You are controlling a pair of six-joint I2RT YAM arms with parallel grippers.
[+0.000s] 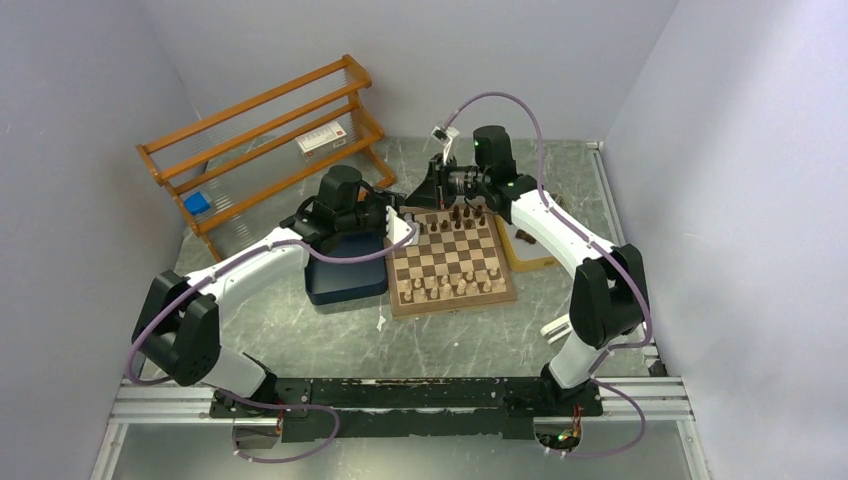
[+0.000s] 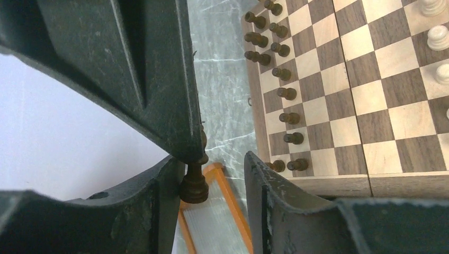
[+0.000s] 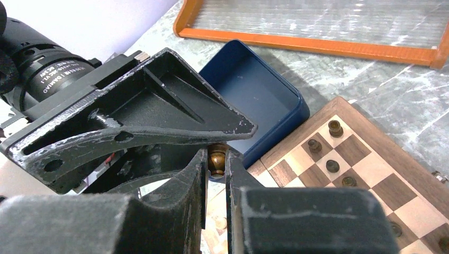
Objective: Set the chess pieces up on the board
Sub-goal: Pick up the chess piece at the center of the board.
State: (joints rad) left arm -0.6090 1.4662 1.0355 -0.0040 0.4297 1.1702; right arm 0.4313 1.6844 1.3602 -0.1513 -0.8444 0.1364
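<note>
Asking, student: "Why do your two grippers meet beside the board (image 1: 455, 252) and not over a square?"

Arm: "A handover, as I judge it. My right gripper (image 3: 216, 154) is clamped on the round head of a dark chessman (image 2: 194, 185). The chessman hangs in the air just off the board's far left corner, near the blue tray (image 3: 254, 90). Held by the head, its stem and base stick out of the jaws toward my left gripper (image 2: 214, 177), which probably has the better line to the squares on that side."

Student: "And the left fingers (image 2: 159, 206)?"

Arm: "Partly apart, one on each side of the chessman's base. One is touching the base or just beside it; I cannot tell which. The other stands clear, with table showing in the gap. Nothing is gripped on that side yet."

Student: "Where do the rest stand?"

Arm: "The other dark chess pieces (image 2: 288, 92) stand along the board's far edge. The front row is nearly full, and the row behind it has bare squares. The pale chessmen (image 2: 438, 37) line the near edge. I judge the held chessman belongs in one of those bare squares."
</note>
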